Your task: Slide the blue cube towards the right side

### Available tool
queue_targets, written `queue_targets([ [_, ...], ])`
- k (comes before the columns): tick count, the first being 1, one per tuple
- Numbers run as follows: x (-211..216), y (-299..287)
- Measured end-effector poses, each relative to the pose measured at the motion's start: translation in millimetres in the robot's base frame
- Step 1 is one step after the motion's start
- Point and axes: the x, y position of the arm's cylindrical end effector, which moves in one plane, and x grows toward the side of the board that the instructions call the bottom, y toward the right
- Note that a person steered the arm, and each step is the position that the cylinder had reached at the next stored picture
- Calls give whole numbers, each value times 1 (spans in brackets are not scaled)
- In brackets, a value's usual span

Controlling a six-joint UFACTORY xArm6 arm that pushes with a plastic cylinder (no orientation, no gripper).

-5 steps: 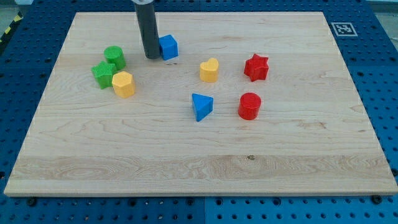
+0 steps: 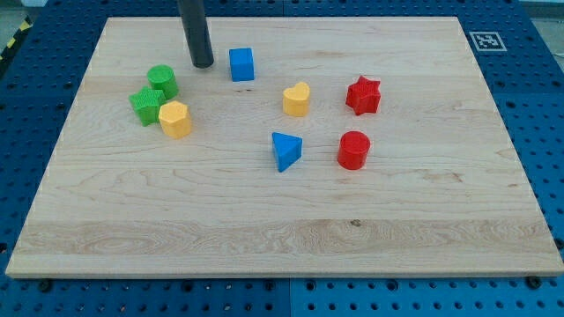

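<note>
The blue cube [image 2: 241, 64] sits on the wooden board [image 2: 282, 238] in the upper middle-left of the view. My tip [image 2: 202, 65] is to the left of the cube, with a small gap between them; it does not touch the cube. The rod rises from the tip to the view's top edge.
A green cylinder [image 2: 162, 80], a green star-like block [image 2: 146, 106] and a yellow hexagonal block [image 2: 175, 119] cluster at the left. A yellow heart [image 2: 297, 99], red star [image 2: 363, 95], red cylinder [image 2: 353, 150] and blue triangular block [image 2: 285, 150] lie right of the cube.
My tip has moved left and slightly back, away from the blue cube it stood against. The cube has hardly moved.
</note>
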Motion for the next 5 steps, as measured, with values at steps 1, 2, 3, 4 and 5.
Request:
queue_targets([
  [1, 3, 18],
  [2, 12, 32],
  [3, 23, 40],
  [4, 25, 45],
  [5, 25, 51],
])
